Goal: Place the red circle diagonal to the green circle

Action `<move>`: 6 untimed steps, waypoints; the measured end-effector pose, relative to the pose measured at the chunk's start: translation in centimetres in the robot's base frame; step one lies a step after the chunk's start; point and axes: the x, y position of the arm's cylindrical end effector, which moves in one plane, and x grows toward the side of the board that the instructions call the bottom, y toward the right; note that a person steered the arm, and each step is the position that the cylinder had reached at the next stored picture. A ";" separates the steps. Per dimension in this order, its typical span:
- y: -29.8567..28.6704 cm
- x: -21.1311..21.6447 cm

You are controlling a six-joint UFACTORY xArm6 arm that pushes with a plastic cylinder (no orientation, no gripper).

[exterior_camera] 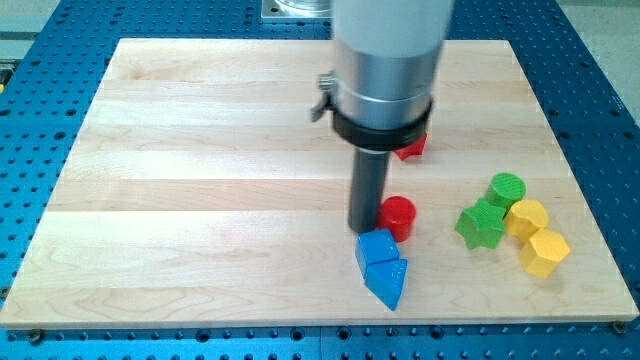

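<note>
Pale wood makes up the board (pixel 200 180), which lies on a blue perforated table (pixel 30 150) and carries every block; no bowl, tray or bin shows, so the board is the only thing holding anything.

Counted by colour, eight blocks show. Red, two: the red circle (pixel 399 215), a short upright cylinder, and a second red block (pixel 412 147), partly hidden behind the arm's metal body (pixel 385 70), so its shape cannot be told. Green, two: the green circle (pixel 506 188) and a green star (pixel 481 224). Yellow, two: one yellow block (pixel 528 217) and a yellow hexagon-like block (pixel 544 251). Blue, two: a blue block (pixel 377 246) and a blue wedge-like block (pixel 387 282), touching each other.

My tip (pixel 364 229) stands at 9 o'clock of the red circle, just beside it and seemingly touching its side. The arm carries no pincer, only the dark rod, so nothing is clasped and no jaws show.

The red circle sits near the board's middle right. From it, the green circle lies at about 2 o'clock, well apart, with the green star between them and lower. The blue pair sits at 7 o'clock of the red circle, the upper blue block nearly touching it. The yellow blocks lie at 5 o'clock of the green circle, and the hidden red block at 12 o'clock of the red circle.
</note>
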 end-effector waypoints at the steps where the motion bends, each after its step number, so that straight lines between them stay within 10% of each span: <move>1: -1.8 2.3; 5: 6.7 -6.0; 6: 5.5 -1.3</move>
